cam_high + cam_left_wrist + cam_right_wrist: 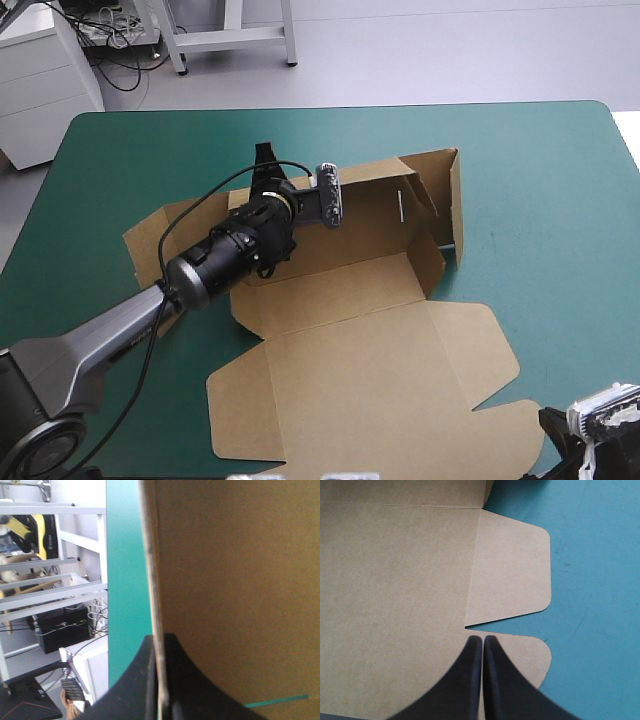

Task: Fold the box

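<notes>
Left arm: reaches in from the near left corner and slants across the left part of the partly folded brown board box (350, 360), ending at the box's far wall.
Left tool (159, 641): its two black fingers are all but closed, pinching the thin edge of the upright far wall between them.
Right arm: only its wrist end shows, at the near right corner of the teal-green tabletop (540, 160).
Right tool (482, 642): fingers pressed together in one pointed arch, gripping nothing; its tip is over the lid's edge.
Box to left tool: the raised wall runs straight ahead from the fingers, brown board on one side and teal-green cover on the other.
Box to right tool: the flat lid spreads ahead and to one side; a rounded flap (512, 570) lies just ahead of the tip, and another (532, 660) partly under the fingers.
Box on tabletop: around the middle, right end wall raised, lid flat toward the near edge.
Count: one box, two tools, two rounded flaps by the right tool.
</notes>
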Motion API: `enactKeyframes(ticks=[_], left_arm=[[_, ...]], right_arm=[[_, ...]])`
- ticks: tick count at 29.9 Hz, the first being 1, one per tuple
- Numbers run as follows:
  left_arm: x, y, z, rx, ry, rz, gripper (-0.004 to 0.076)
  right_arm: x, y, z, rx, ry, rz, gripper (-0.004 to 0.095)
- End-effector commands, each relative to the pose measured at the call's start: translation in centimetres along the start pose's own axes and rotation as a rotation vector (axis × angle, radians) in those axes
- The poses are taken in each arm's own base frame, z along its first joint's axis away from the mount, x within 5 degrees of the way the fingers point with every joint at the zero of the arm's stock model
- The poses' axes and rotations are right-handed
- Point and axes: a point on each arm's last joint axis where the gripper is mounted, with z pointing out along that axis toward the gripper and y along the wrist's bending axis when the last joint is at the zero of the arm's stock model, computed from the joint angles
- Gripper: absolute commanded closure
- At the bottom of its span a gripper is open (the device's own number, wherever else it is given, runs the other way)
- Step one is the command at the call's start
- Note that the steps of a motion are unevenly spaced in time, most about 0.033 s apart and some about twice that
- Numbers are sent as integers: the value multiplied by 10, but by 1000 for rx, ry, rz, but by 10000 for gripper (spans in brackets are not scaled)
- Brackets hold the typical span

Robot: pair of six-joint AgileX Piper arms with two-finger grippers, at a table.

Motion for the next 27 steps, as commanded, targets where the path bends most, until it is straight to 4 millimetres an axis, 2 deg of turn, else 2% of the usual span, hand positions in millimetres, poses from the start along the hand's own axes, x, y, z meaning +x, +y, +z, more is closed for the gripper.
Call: enactKeyframes(ticks=[1, 11, 15, 24, 27], left_arm=[[-2, 1, -29, -138, -93, 29, 756], [-12, -39, -49, -456, -169, 116, 756], [-12, -51, -51, -514, -173, 137, 756], [-9, -55, -50, -536, -149, 142, 756], [-9, -55, -50, -536, -149, 142, 756]], right_arm=[[-11, 0, -3, 3, -74, 4, 916], [-12, -1, -4, 12, -85, 1, 916], [-12, -1, -4, 12, -85, 1, 916], [-12, -1, -3, 11, -81, 16, 915], [-11, 0, -3, 10, -68, 14, 884]])
